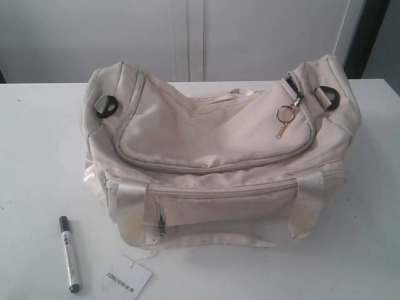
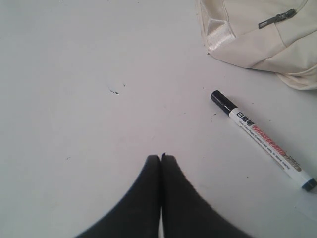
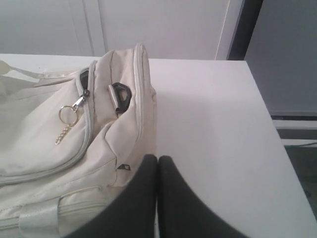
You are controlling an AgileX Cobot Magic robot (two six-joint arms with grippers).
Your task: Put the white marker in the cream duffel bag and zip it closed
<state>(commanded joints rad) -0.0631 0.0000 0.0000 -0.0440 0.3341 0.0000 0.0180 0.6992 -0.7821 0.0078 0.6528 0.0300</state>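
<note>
The cream duffel bag sits in the middle of the white table, its curved top zip mostly closed, with the pull and gold key ring at its right end. The white marker lies flat on the table off the bag's front left corner, dark cap pointing away. My left gripper hangs shut and empty above bare table beside the marker. My right gripper is shut and empty just off the bag's right end. Neither gripper shows in the exterior view.
A white paper hang tag with printed text lies in front of the bag, near the marker. The table's right edge runs close to the right gripper. A white wall stands behind the table.
</note>
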